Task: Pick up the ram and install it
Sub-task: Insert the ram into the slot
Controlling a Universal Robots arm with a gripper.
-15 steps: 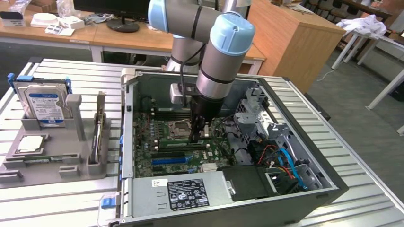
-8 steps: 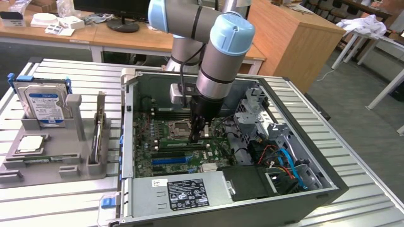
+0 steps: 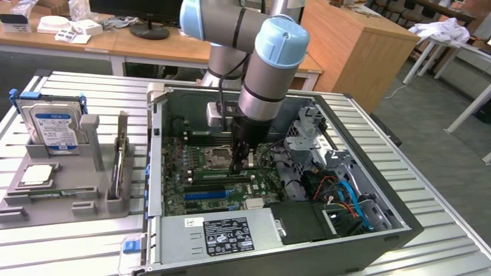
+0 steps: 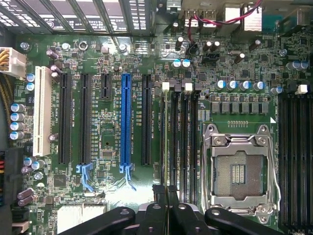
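Observation:
My gripper (image 4: 167,196) hangs inside the open computer case (image 3: 276,253), low over the motherboard (image 4: 112,122). Its black fingertips (image 4: 159,197) are pressed together and I see the thin green edge of the ram between them. They sit over the dark memory slots (image 4: 178,137), beside the open processor socket (image 4: 238,171). Outside the case, at the exterior view's left, a long thin greenish stick that looks like another ram (image 3: 121,155) stands on edge in a grey holder (image 3: 92,201).
The grey holder also carries a blue-labelled hard drive (image 3: 54,126) and a square silver processor (image 3: 37,175). A power supply (image 3: 226,236) and cable bundles (image 3: 345,198) fill the case's near side. The case walls close in the arm (image 3: 268,69).

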